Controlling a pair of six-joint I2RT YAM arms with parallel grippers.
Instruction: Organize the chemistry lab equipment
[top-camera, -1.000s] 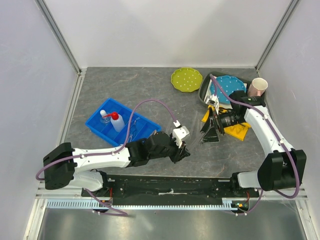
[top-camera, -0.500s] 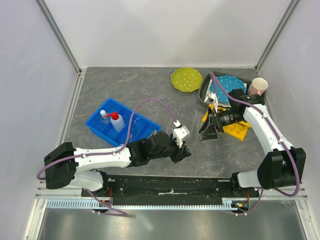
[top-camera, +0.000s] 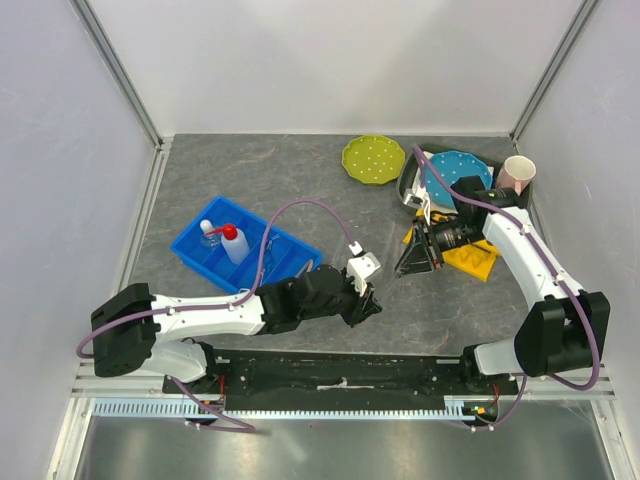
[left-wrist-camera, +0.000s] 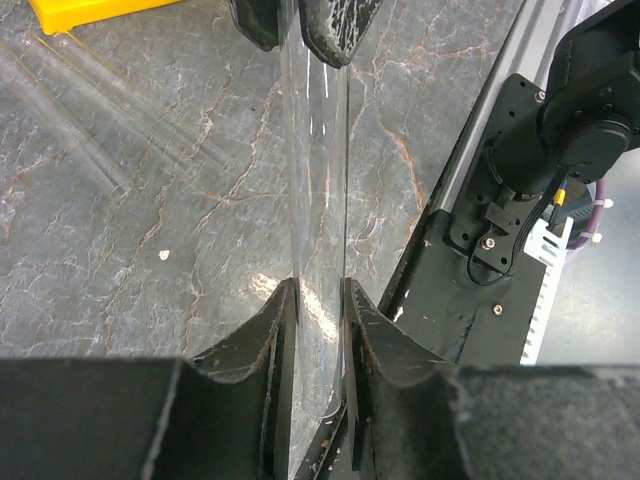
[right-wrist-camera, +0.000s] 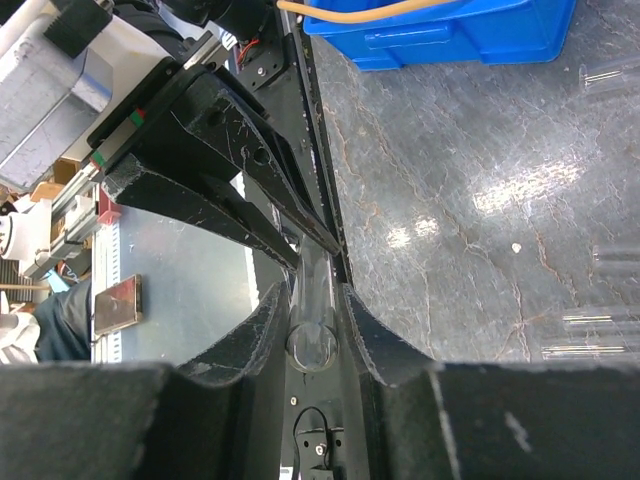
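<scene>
A thin clear glass tube (left-wrist-camera: 318, 170) hangs tilted above the table between my two grippers. My left gripper (left-wrist-camera: 320, 290) is shut on one end of it. My right gripper (right-wrist-camera: 315, 292) has its pads pressed against the other end (right-wrist-camera: 313, 340), and its fingers show at the top of the left wrist view. From above, the two grippers (top-camera: 368, 295) (top-camera: 402, 268) meet near the table's front middle. The blue bin (top-camera: 290, 258) holds the squeeze bottle (top-camera: 232, 243), the small flask (top-camera: 209, 232) and a tan rubber tube (right-wrist-camera: 390, 8). More glass tubes (left-wrist-camera: 80, 125) lie on the table.
A yellow holder (top-camera: 472, 260) lies under the right arm. The green dotted plate (top-camera: 372, 158), the blue dotted plate (top-camera: 455, 172) and the pink cup (top-camera: 516, 176) stand at the back right. The black base rail (top-camera: 340, 375) runs along the near edge.
My right gripper has closed from wide open onto the free end of the glass tube and shifted slightly left. The left gripper kept its hold and barely moved.
</scene>
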